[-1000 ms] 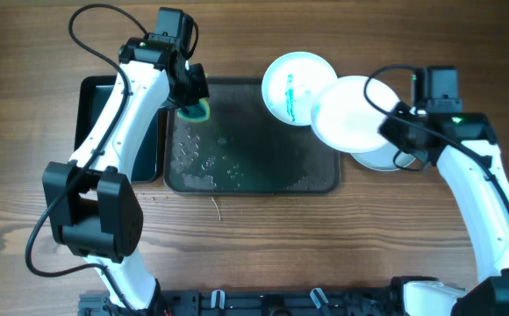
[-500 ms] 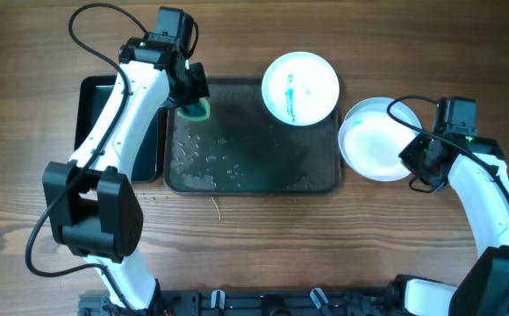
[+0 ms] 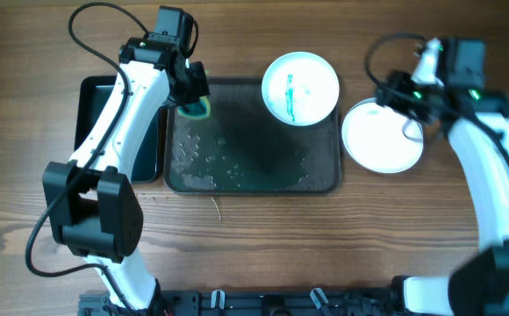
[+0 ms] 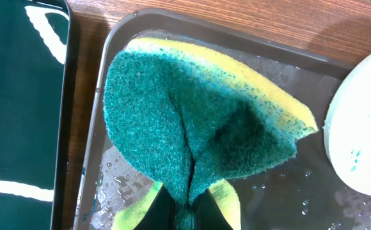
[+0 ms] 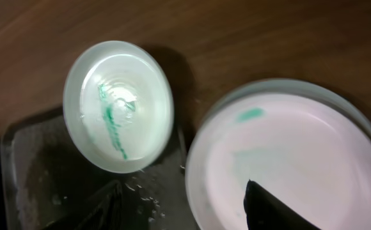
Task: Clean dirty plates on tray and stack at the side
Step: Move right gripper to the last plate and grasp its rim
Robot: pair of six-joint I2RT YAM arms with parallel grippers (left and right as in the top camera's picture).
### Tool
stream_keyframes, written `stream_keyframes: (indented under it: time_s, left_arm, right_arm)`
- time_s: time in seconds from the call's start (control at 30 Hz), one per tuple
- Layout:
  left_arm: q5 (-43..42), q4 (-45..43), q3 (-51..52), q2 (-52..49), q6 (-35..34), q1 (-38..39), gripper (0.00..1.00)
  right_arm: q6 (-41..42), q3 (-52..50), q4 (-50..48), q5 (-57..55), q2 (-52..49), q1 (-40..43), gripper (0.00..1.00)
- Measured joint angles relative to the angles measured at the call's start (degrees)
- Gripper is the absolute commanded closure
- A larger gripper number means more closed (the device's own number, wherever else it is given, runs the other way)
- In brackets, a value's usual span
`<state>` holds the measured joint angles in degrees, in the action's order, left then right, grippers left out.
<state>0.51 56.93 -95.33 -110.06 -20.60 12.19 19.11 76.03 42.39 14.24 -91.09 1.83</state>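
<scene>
The left fingers (image 4: 166,214) squeeze a sponge (image 4: 192,121) over the tray (image 3: 254,149). The right fingers (image 5: 268,207), above a plate (image 3: 382,140), are apart.

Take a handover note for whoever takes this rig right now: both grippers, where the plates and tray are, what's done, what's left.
Left gripper: shut on the sponge, at the far left corner of the tray.
Right gripper: open and empty, above the stacked plates on the table right of the tray.
Done: plates are stacked beside the tray; the top one shows a faint teal spot.
Left: the smeared plate on the tray's far right corner needs scrubbing, then stacking.
</scene>
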Motion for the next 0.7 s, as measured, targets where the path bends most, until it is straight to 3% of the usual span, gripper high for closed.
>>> stream_keyframes:
  time_s: [0.2,0.43,0.7]
  left_arm:
    - [0.0,-0.39,0.02,0.0,0.0,0.0,0.96]
    - [0.0,-0.42,0.02,0.0,0.0,0.0,0.96]
    - [0.0,-0.42,0.02,0.0,0.0,0.0,0.96]
  right_arm:
    - [-8.02,13.86,0.09,1.4,-19.82,-3.06,0.49]
    - [-15.63,16.28,-10.4,2.4,-32.54,-4.15,0.61]
    - [-17.97,16.46,-14.19,5.81,-36.96,-5.84,0.96]
